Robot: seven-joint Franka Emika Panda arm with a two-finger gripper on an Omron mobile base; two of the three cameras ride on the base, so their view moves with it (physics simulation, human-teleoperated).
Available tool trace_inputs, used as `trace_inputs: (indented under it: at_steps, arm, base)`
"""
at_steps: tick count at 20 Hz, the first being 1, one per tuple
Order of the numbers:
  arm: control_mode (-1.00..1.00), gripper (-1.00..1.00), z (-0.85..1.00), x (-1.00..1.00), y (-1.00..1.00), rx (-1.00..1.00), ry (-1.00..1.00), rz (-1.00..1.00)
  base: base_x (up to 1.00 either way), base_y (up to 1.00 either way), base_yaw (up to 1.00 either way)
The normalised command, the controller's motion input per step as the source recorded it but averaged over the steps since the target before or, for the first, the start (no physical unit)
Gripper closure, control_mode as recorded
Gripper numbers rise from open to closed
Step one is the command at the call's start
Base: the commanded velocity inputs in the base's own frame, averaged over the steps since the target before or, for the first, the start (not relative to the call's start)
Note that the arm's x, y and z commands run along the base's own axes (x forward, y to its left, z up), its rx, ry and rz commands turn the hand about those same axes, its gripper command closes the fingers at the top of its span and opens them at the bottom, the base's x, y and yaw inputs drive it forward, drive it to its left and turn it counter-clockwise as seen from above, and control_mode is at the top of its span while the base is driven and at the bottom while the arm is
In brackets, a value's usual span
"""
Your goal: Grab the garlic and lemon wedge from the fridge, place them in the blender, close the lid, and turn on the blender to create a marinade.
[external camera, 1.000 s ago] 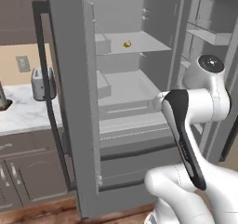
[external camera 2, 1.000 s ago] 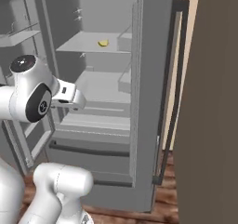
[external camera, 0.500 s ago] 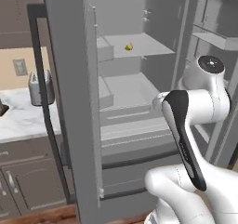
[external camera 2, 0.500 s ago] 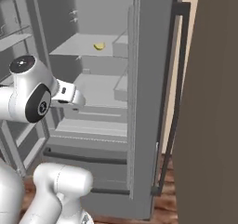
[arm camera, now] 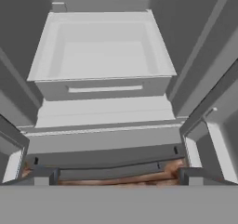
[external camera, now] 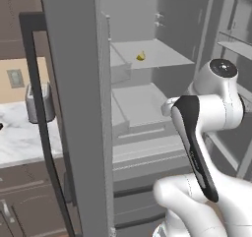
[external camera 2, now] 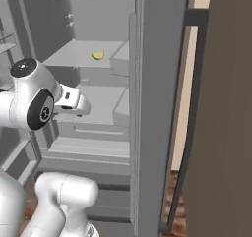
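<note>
The jaws are wide apart and hold nothing. The arm (external camera: 197,133) is low, in front of the open fridge (external camera: 74,108), and looks down at a drawer (arm camera: 104,56). Up on a shelf (external camera: 162,59), near its front edge, sits the lemon wedge (external camera: 141,57). Reaching up, the arm could bump the shelf edge or knock the tiny wedge away.

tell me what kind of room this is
A home kitchen, rendered. A tall grey fridge stands open, with pale shelves holding a tiny yellow lemon wedge. Beside it runs a white marble countertop over dark brown cabinets.
</note>
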Motion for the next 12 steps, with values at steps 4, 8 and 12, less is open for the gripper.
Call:
trace_inputs:
  at_steps: [4, 8, 12]
  arm:
    - [1.00, -1.00, 0.00, 0.00, 0.00, 0.00, 0.00, 0.00]
    - [1.00, -1.00, 0.00, 0.00, 0.00, 0.00, 0.00, 0.00]
    - [-1.00, -1.00, 0.00, 0.09, 0.04, 0.00, 0.00, 0.00]
  base:
    - [0.51, 0.07, -0.03]
    - [0.43, 0.14, 0.00]
    - [0.17, 0.06, 0.00]
